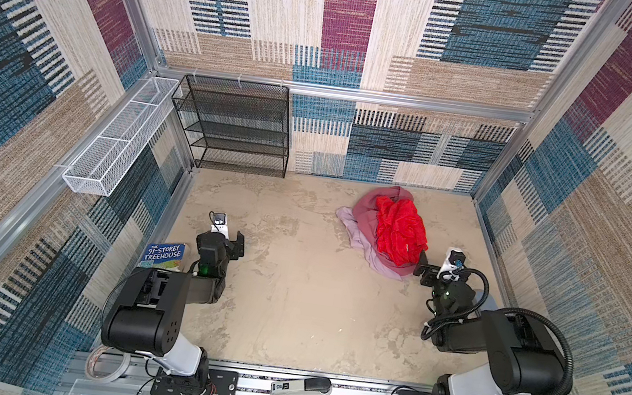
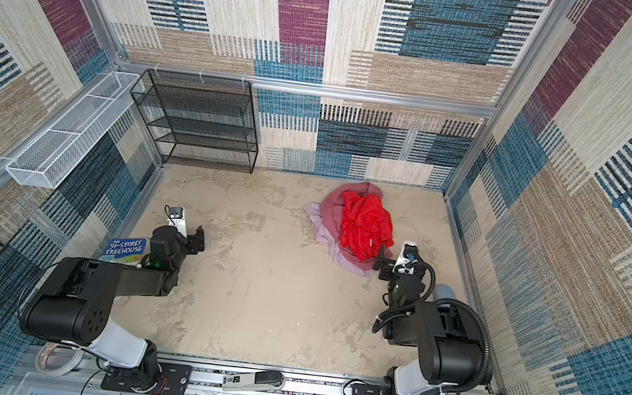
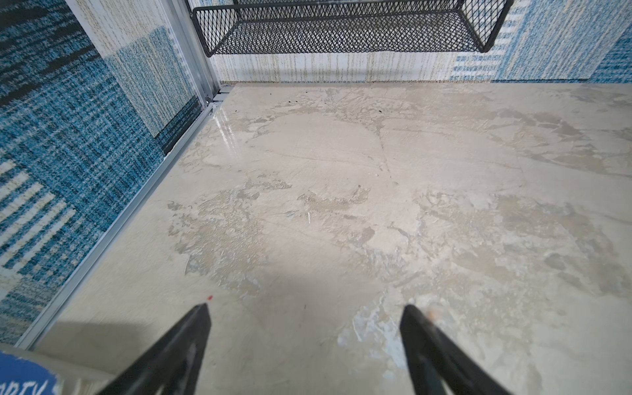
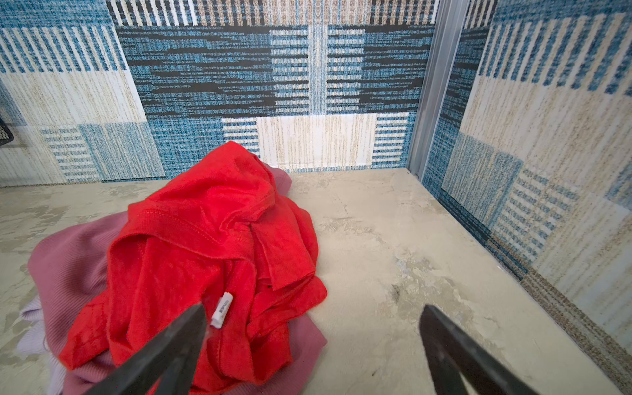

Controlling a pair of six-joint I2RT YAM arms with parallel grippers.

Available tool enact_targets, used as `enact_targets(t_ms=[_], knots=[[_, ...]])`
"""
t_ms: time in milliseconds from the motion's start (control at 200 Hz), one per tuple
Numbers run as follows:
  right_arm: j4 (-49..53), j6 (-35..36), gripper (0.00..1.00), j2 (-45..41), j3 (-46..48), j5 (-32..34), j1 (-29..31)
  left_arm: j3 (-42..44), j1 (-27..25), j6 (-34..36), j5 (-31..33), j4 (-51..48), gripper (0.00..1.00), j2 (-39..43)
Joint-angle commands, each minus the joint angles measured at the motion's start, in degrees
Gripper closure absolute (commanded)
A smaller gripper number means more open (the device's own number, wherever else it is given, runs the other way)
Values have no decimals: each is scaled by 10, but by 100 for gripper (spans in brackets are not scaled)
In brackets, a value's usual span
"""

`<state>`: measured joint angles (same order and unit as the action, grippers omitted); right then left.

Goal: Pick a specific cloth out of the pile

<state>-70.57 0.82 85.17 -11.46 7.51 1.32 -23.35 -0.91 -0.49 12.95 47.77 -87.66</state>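
The pile point(image 1: 383, 229) point(image 2: 350, 226) lies on the floor at the back right. On top of it is a bright red cloth point(image 1: 399, 231) point(image 4: 205, 246), over a dusty-rose cloth point(image 1: 364, 214) point(image 4: 68, 263). The pale lilac cloth point(image 1: 345, 214) point(image 2: 313, 211) point(image 4: 30, 319) is at the bottom, and only its edges show on the pile's left and near sides. My right gripper point(image 1: 424, 269) point(image 2: 382, 263) point(image 4: 314, 309) is open and empty at the pile's near right edge; one finger point(image 4: 178, 342) hangs over the red cloth. My left gripper point(image 1: 238, 244) point(image 2: 199, 239) point(image 3: 306, 307) is open over bare floor, far left of the pile.
A black mesh shelf point(image 1: 232, 124) point(image 3: 342, 30) stands against the back wall at the left. A white wire basket point(image 1: 121, 137) hangs on the left wall. A blue book point(image 1: 164, 255) lies beside the left arm. Tape rolls point(image 1: 106, 364) sit on the front rail.
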Motion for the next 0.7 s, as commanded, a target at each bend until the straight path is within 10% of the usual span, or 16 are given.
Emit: enact_targets(t_ms=[0, 371, 691], knots=[[108, -19, 5, -93, -35, 39, 1, 8, -4, -18, 22, -14, 26, 28], [423, -71, 10, -268, -151, 18, 18, 47, -26, 12, 38, 83, 36, 18], [547, -72, 14, -257, -232, 33, 121, -134, -46, -27, 67, -288, 41, 123]])
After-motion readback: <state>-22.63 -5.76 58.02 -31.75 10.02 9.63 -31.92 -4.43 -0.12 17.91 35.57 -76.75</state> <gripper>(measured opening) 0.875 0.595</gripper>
